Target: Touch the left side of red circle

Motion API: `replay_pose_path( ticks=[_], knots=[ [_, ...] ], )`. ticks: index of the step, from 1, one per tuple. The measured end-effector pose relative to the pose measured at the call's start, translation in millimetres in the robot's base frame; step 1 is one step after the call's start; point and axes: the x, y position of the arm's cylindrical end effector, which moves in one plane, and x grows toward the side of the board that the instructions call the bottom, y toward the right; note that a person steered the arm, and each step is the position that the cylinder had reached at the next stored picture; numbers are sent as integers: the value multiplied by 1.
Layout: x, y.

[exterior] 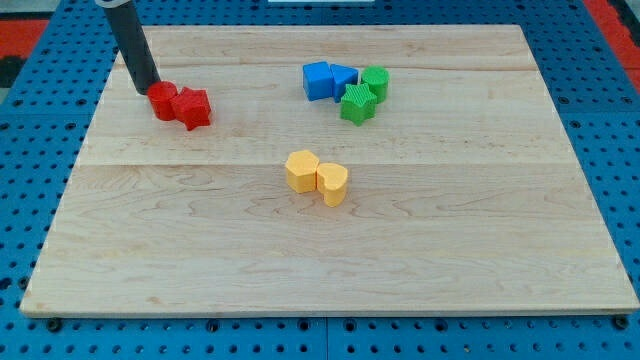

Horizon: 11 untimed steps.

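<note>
The red circle (163, 101) lies on the wooden board (330, 250) at the view's upper left, touching a red star-shaped block (192, 107) on its right. My tip (146, 89) is at the red circle's upper-left edge, touching or almost touching it. The dark rod rises from there toward the view's top left.
Two blue blocks (319, 80) (344, 77) and two green blocks (375, 81) (357, 103) cluster at the view's upper middle. Two yellow blocks (301, 170) (333, 184) sit together at the board's centre. A blue perforated surface (30, 150) surrounds the board.
</note>
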Motion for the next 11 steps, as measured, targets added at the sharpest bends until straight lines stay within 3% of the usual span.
replay_pose_path(
  ticks=[4, 7, 11],
  knots=[
    [3, 69],
    [-20, 34],
    [6, 13]
  ],
)
